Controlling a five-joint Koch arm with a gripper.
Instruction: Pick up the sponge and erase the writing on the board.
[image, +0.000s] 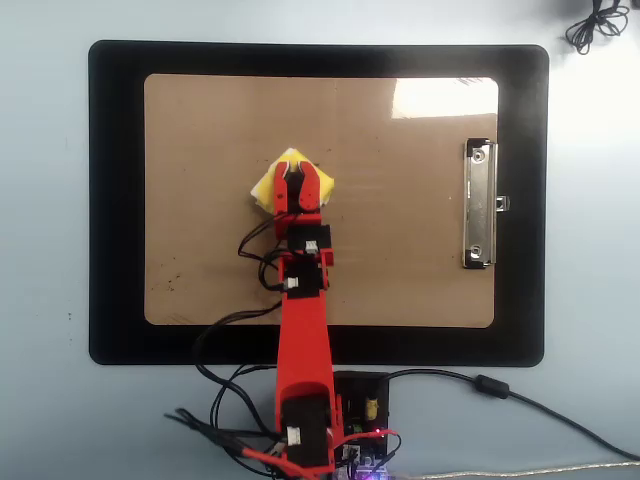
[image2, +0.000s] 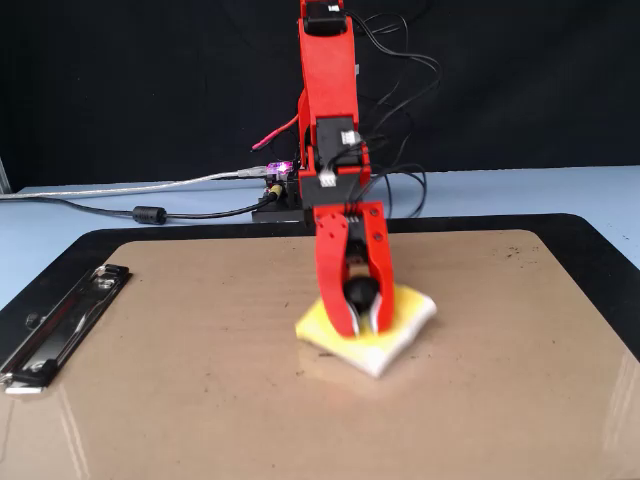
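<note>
My red gripper (image: 296, 176) (image2: 358, 325) is shut on the sponge (image: 265, 185) (image2: 405, 320), a yellow-and-white block pressed flat on the tan board (image: 200, 130) (image2: 180, 400). The sponge lies near the board's middle, a little left of centre in the overhead view. The middle of its top is covered by the fingers. No writing shows on the board around the sponge; only faint dark specks (image: 172, 282) remain at the lower left in the overhead view. The silver clip (image: 479, 205) (image2: 60, 322) sits on one short edge.
A black mat (image: 115, 200) (image2: 600, 250) lies under the board on a pale blue table. The arm's base, circuit board (image: 360, 410) and cables (image2: 150, 213) sit at the mat's edge. A coiled dark cable (image: 597, 25) lies at the overhead view's top right.
</note>
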